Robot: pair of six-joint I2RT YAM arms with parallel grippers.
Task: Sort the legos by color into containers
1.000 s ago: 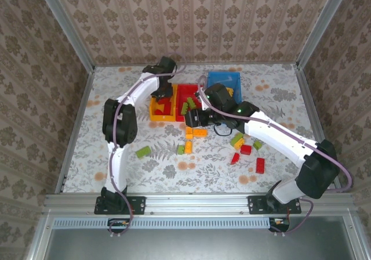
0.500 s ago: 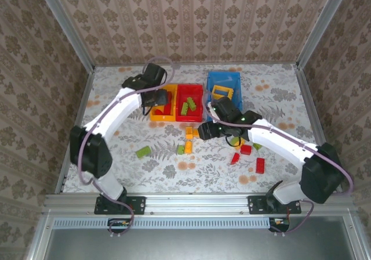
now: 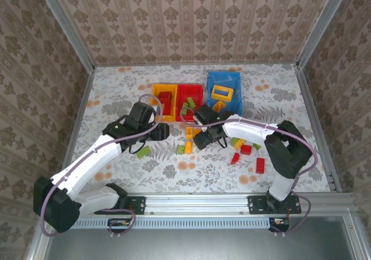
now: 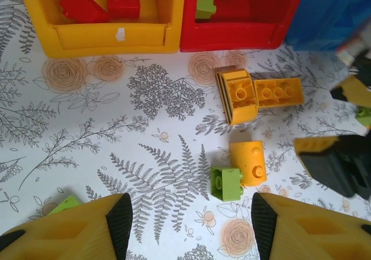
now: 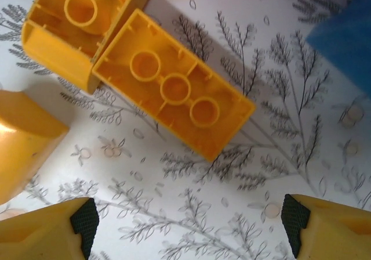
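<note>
Over floral table (image 4: pixel 87 126), left gripper (image 4: pixel 191 222) spread, right gripper (image 5: pixel 188 228) spread — beside an upturned orange-yellow brick (image 5: pixel 174 91)

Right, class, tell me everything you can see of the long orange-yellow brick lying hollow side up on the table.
The long orange-yellow brick is glossy, thin-walled plastic, lying flat with its hollow underside up, three round tubes in a row inside. It sits on the fern-printed table cover, ahead of the open right gripper, ungripped. One short end lies against a squarer orange-yellow brick, also hollow side showing.
</note>
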